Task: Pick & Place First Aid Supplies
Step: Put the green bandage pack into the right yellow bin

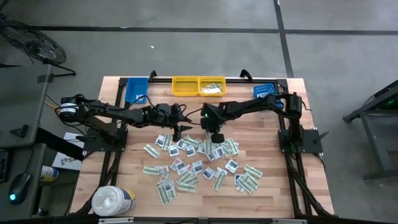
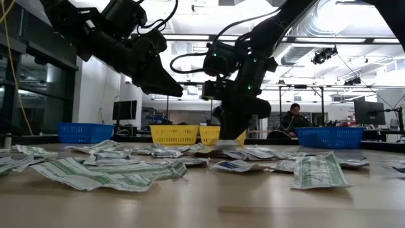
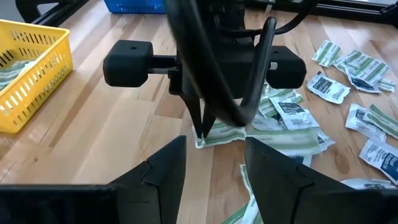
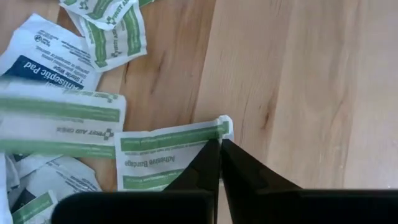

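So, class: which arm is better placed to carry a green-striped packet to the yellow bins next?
Right. Its tool is shut on the corner of a green-striped bandage packet; the left tool hangs open above the pile, holding nothing.

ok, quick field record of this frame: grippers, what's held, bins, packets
right gripper: shut on bandage packet, pinching its corner at the table, far edge of the pile
left gripper: open, empty, above the table beside the right one
packets: scattered across mid table, green strips and white squares mixed
yellow bins: two at the far edge; the right one holds some packets
blue bins: one on each side of the yellow pair
tub: near left corner
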